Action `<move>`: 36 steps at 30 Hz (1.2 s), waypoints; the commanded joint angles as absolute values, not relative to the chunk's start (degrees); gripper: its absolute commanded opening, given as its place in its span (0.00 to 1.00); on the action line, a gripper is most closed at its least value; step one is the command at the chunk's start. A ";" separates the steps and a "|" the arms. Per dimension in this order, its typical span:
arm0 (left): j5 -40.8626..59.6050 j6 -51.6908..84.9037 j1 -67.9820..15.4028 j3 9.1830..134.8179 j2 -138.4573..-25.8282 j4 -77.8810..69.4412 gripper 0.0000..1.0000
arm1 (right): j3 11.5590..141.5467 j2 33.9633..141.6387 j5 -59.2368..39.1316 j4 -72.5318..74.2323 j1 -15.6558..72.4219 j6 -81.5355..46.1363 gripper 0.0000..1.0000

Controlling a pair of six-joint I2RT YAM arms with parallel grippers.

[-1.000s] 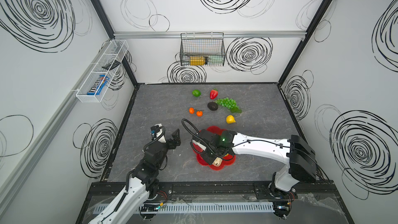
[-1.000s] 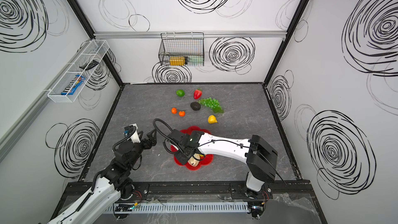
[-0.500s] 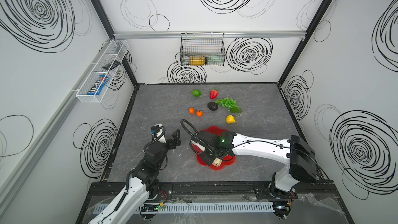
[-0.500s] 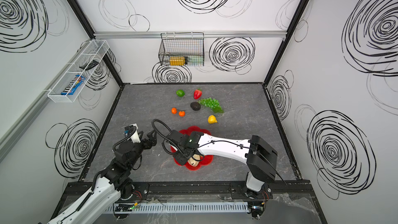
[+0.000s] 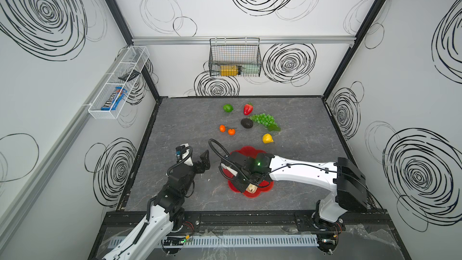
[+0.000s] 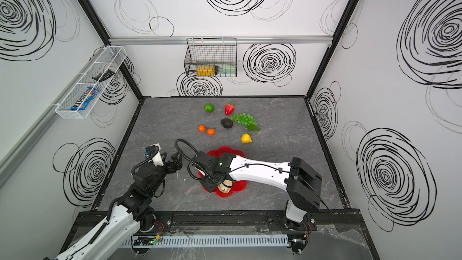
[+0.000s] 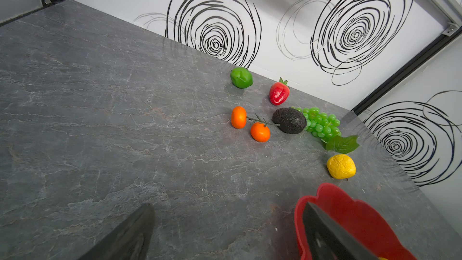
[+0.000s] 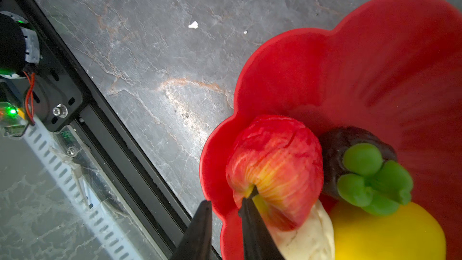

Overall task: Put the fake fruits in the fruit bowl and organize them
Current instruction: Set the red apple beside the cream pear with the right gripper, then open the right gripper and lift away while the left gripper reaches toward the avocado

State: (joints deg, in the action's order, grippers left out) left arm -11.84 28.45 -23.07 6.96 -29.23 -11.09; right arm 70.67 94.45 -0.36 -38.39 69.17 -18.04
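The red apple (image 8: 275,161) lies in the fruit bowl (image 8: 287,46), close against its rim, with a beige piece (image 8: 312,236), a yellow fruit (image 8: 387,233) and a green-capped dark fruit (image 8: 335,143) beside it. My right claw (image 8: 226,200) stands slightly parted astride that rim, and one tip seems to touch the apple. My left claw (image 7: 227,207) hangs spread wide beside the bowl. Beyond the bowl lie the lemon (image 5: 267,138), grapes (image 5: 263,119) and avocado (image 5: 246,123).

Both the left arm (image 5: 151,223) and the right arm (image 5: 300,171) have white link shells and black joint housings, each with a black corrugated cable (image 5: 221,147) looped behind the hand. A green indicator light (image 5: 259,164) sits just behind the right gripper (image 8: 226,202), whose fingers (image 8: 255,233) are black and tapered.
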 commanded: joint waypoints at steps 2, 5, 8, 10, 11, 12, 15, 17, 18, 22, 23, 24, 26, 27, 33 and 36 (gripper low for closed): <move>-11.34 27.39 -22.58 6.85 -30.39 -15.18 0.96 | 72.99 90.59 4.06 -39.99 69.44 -17.93 0.31; -10.87 27.28 -22.54 7.37 -32.08 -15.39 0.97 | 73.04 87.84 8.03 -40.43 68.98 -17.64 0.35; -10.29 28.22 -22.74 8.71 -34.71 -14.94 0.97 | 72.44 84.55 11.13 -40.38 67.31 -16.59 0.37; -9.58 29.49 -23.08 9.97 -37.59 -14.79 0.97 | 70.79 81.78 12.00 -38.81 64.44 -15.46 0.38; -9.14 30.22 -23.52 10.78 -39.44 -14.78 0.98 | 69.62 80.11 11.89 -37.61 62.28 -14.90 0.38; -8.85 30.77 -24.03 11.93 -41.46 -14.82 0.98 | 68.30 78.43 11.77 -36.07 59.87 -14.23 0.38; -8.61 31.51 -26.43 15.91 -47.65 -14.91 0.98 | 62.77 73.56 11.82 -28.81 53.20 -11.43 0.42; -8.79 31.16 -28.45 19.44 -52.54 -14.89 0.98 | 58.68 70.57 10.95 -23.77 48.88 -10.57 0.43; -8.88 30.63 -29.60 21.63 -55.27 -14.67 0.98 | 56.62 69.20 10.09 -21.59 46.32 -10.73 0.43; -9.60 28.22 -33.23 30.83 -66.17 -13.40 0.98 | 49.65 63.70 4.94 -16.13 38.01 -13.14 0.44; -9.68 27.62 -33.71 33.72 -69.22 -12.67 0.97 | 47.60 61.79 3.85 -14.81 36.55 -14.05 0.45; -9.67 27.39 -33.91 36.82 -72.45 -11.50 0.97 | 45.45 59.91 2.72 -13.58 35.53 -14.93 0.47; -9.49 27.62 -34.03 42.80 -78.31 -9.18 0.97 | 41.58 55.87 1.11 -11.27 34.06 -16.66 0.51; -9.29 28.15 -34.18 45.80 -81.24 -8.39 0.97 | 39.59 53.76 0.69 -10.56 33.45 -17.80 0.51; -12.54 29.97 -37.18 64.72 -96.93 -0.11 0.96 | 29.68 40.64 0.45 -6.94 32.43 -21.09 0.61; -14.35 30.23 -38.42 74.72 -105.14 4.82 0.96 | 26.40 34.18 2.30 -7.00 32.39 -22.02 0.66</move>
State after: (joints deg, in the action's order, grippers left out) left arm -11.49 29.50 -37.12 68.07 -100.31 -0.93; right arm 28.42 38.48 1.65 -10.07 32.64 -19.88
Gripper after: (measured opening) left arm 0.961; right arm 0.651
